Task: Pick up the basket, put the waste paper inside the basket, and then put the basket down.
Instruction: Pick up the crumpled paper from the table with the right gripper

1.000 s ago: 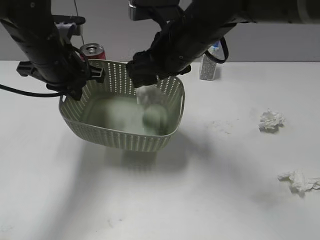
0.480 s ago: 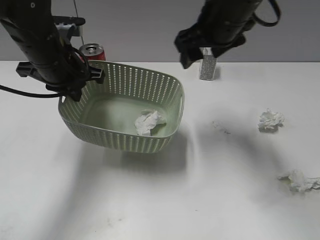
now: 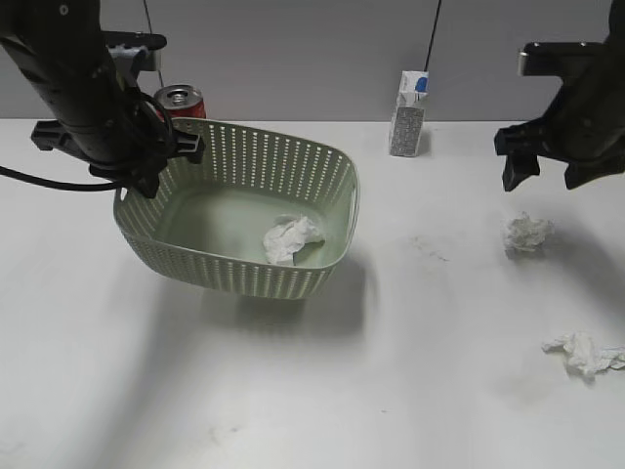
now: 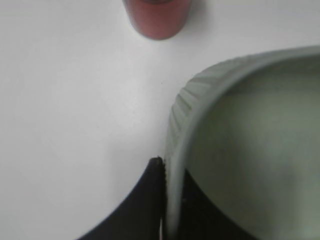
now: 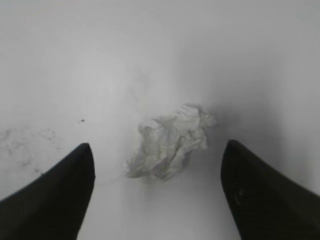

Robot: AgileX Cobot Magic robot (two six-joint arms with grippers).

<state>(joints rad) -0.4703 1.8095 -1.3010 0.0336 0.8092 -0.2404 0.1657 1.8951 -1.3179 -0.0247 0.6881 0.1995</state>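
The sage-green basket hangs tilted above the table at left, its rim also in the left wrist view. My left gripper is shut on its left rim. One white paper wad lies inside it. A second wad lies on the table at right, directly below my right gripper, which is open and empty; in the right wrist view the wad sits between and ahead of the spread fingers. A third wad lies at the front right.
A red can stands behind the basket's left corner and shows in the left wrist view. A white-and-blue carton stands upright at the back, right of the basket. The white tabletop runs on in front.
My right gripper let a wad drop into the basket, then swung right and down to hover over the wad on the table. The left arm and basket stayed still.
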